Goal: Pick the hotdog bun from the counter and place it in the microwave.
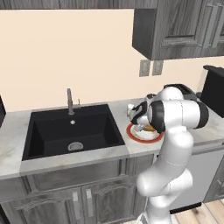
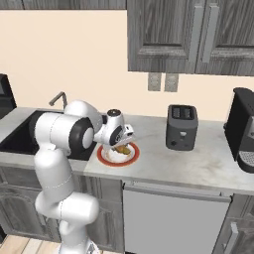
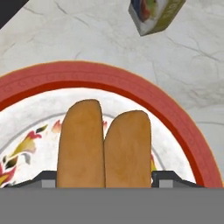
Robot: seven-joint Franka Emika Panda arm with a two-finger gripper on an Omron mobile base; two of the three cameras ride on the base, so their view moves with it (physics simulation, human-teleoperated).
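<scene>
The hotdog bun (image 3: 103,144) lies on a red-rimmed white plate (image 3: 175,118) on the marbled counter (image 2: 188,163), just right of the sink. My gripper (image 3: 104,178) reaches down over the plate, and its two fingertips (image 3: 49,177) press against the bun's left and right sides. The bun's underside still seems to rest on the plate. From the right base view the bun (image 2: 122,148) peeks out orange-brown under the hand (image 2: 119,134); from the left base view the bun (image 1: 150,128) sits just below the hand (image 1: 141,114). The microwave is only partly in view.
A small printed box (image 3: 155,15) stands on the counter just beyond the plate. The black sink (image 1: 72,131) with its faucet (image 1: 69,101) lies left of the plate. A black toaster (image 2: 181,126) and a coffee machine (image 2: 243,129) stand further right, under upper cabinets (image 2: 191,34).
</scene>
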